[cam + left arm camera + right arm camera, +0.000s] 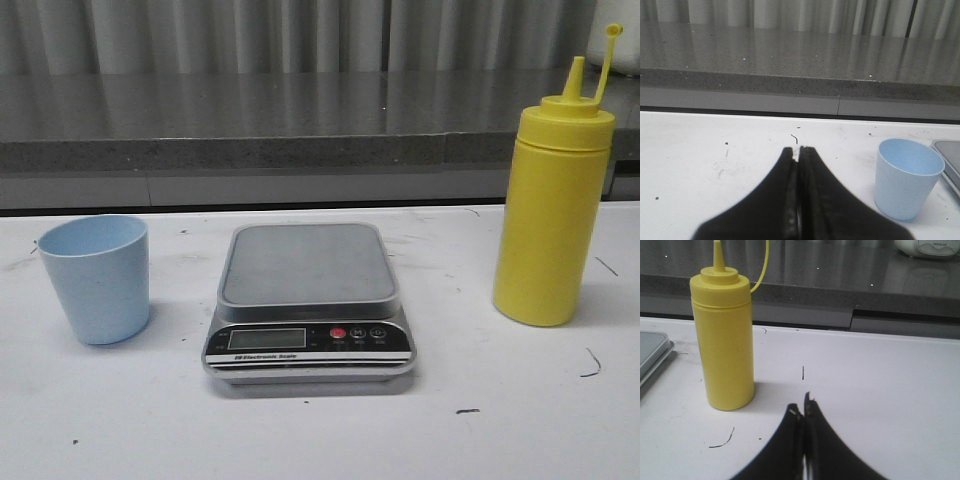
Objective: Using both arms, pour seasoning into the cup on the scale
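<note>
The yellow seasoning bottle (552, 205) stands upright on the white table at the right, its cap hanging off on its tether. The pale blue cup (97, 278) stands upright and empty on the table at the left. The scale (308, 298) sits between them with a bare grey platform. Neither gripper shows in the front view. In the left wrist view my left gripper (798, 148) is shut and empty, with the cup (906, 178) off to its side. In the right wrist view my right gripper (801, 406) is shut and empty, clear of the bottle (724, 342).
A grey stone-like ledge (250, 125) runs along the back of the table, with pale curtains behind. A white object (927, 247) sits on the ledge in the right wrist view. Small dark marks dot the table surface (466, 411).
</note>
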